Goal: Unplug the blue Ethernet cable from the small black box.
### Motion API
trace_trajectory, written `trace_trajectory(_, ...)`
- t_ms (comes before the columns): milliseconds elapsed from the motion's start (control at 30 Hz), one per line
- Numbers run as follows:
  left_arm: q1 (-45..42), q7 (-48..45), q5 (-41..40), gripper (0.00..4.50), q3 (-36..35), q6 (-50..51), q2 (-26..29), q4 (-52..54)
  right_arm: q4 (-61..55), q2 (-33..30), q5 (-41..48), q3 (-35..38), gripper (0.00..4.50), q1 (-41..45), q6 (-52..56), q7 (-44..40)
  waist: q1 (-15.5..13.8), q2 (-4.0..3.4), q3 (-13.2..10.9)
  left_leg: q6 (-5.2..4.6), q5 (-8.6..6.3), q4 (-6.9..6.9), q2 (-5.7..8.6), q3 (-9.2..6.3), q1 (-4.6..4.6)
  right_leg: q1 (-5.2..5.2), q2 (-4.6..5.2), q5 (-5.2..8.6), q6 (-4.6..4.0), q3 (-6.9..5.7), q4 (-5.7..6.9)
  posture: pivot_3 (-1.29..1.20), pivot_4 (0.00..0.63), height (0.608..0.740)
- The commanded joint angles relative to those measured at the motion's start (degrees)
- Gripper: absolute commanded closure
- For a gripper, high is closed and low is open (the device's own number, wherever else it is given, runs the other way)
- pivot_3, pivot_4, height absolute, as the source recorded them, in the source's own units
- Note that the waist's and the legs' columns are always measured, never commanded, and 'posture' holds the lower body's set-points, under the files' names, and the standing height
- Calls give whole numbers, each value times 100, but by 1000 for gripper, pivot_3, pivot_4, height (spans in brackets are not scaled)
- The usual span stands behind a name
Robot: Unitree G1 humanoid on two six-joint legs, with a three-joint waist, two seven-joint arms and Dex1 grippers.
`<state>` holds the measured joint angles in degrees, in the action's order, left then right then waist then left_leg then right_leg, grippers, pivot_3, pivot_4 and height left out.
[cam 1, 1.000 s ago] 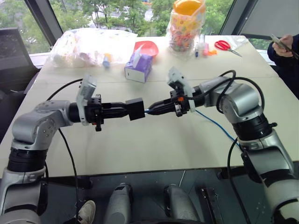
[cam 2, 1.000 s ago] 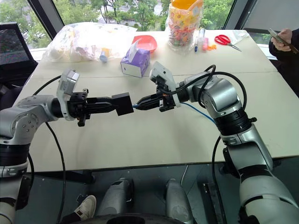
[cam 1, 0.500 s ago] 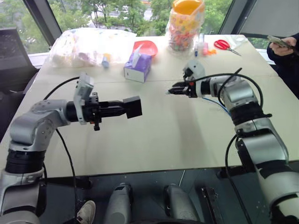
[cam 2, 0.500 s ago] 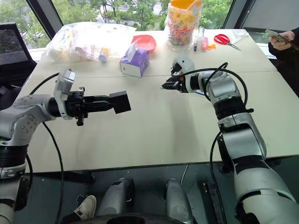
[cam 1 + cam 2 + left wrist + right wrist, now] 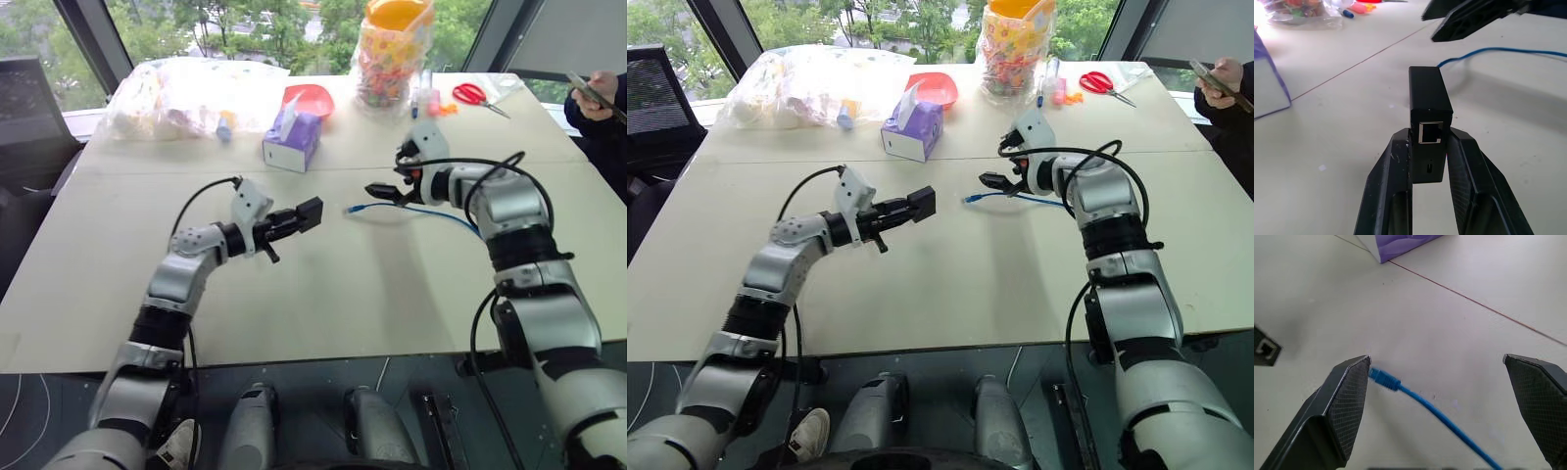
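The small black box (image 5: 311,211) sits clamped between the fingers of my left gripper (image 5: 297,217), held just above the table toward the middle. Up close, the small black box (image 5: 1429,100) shows an empty port on its near face. The blue Ethernet cable (image 5: 355,209) lies loose on the table, its plug end pointing at the box a short gap away. My right gripper (image 5: 383,193) hovers open just above the cable. From the right wrist, the cable (image 5: 1420,401) runs between the spread fingers (image 5: 1347,406), touching neither.
A purple tissue box (image 5: 291,140), a red bowl (image 5: 307,98) and a clear bag (image 5: 196,93) stand at the back. A jar of coloured bits (image 5: 392,54) and scissors (image 5: 472,95) are farther right. A person's hand (image 5: 593,93) holds a phone at the right edge.
The plug has come out of the box. My right gripper carried the cable away to the right, then opened and dropped it on the table. The left gripper moved the box forward and down.
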<state>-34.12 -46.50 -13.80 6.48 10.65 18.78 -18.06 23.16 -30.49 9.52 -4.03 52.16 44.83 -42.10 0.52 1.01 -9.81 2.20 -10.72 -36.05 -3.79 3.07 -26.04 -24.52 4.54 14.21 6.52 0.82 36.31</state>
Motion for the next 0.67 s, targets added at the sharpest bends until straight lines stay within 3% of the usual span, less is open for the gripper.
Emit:
trace_trajectory(33,-209,212,344,4069,32,-753,-188,-550,-1372,-146,262,334,29,-368,725,197,7,-1,0,0,0,-1,0,0,0,0,0,0,0,0,0,0,150,735)
trace_trajectory(100,-249,256,425,4069,1,-987,-294,-869,-1890,-156,369,450,29,-578,1080,316,27,-1,1,0,0,-3,0,0,1,-1,0,0,0,1,0,0,150,735)
trace_trajectory(167,-249,240,486,3027,-18,-1158,-331,-1100,-2371,-139,496,590,0,-741,1422,449,27,-1,1,0,0,-3,0,0,1,-1,0,0,0,1,1,0,150,735)
trace_trajectory(400,-114,120,360,220,-206,-1065,-154,-1038,-3394,-133,871,857,0,-1178,2162,735,-1,-1,1,0,0,-6,0,-2,1,1,1,0,-2,1,1,0,150,735)
trace_trajectory(433,-58,102,253,10,-307,-924,-100,-898,-3540,-171,933,867,0,-1277,2256,732,6,-1,1,0,0,-6,0,-4,1,1,1,0,-2,0,1,0,150,735)
trace_trajectory(667,481,-204,-168,10,-562,-66,396,300,-4217,-497,1318,842,0,-1797,2521,592,16,-2,1,-1,0,-4,-1,-6,1,1,1,1,-3,0,1,0,150,735)
